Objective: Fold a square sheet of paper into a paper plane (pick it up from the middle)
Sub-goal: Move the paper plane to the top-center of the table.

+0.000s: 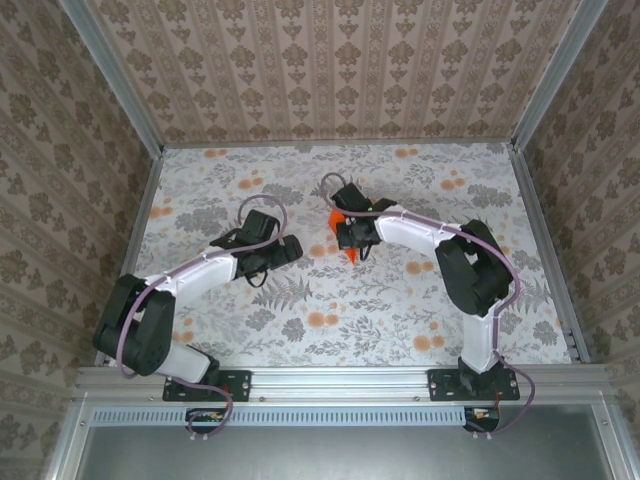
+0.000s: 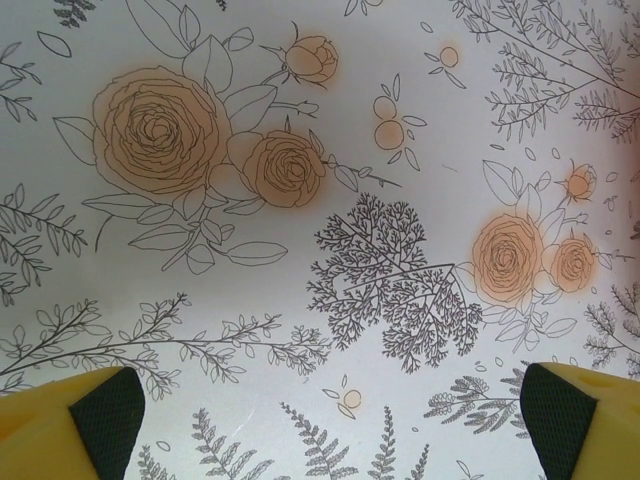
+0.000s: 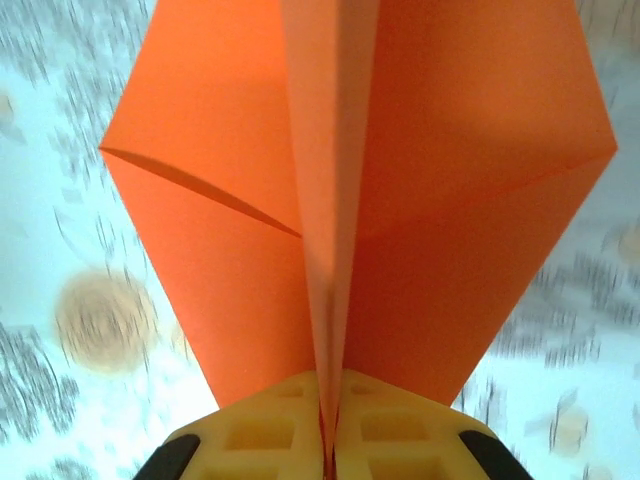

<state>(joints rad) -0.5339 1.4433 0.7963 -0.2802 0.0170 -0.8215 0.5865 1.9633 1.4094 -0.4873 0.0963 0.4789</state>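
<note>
We count one orange paper [image 3: 440, 200], creased down its middle, pinched between the two fingers [image 3: 260, 440] of our right gripper [image 3: 328, 425] above the floral table [image 2: 450, 130]; our left gripper [image 2: 330, 425] holds its two fingers wide apart.

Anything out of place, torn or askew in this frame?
Nothing stands out. The orange paper is pinched at its centre crease by the shut right gripper, its flaps spreading evenly with no tears visible. The left gripper is open above the floral table cover.
</note>
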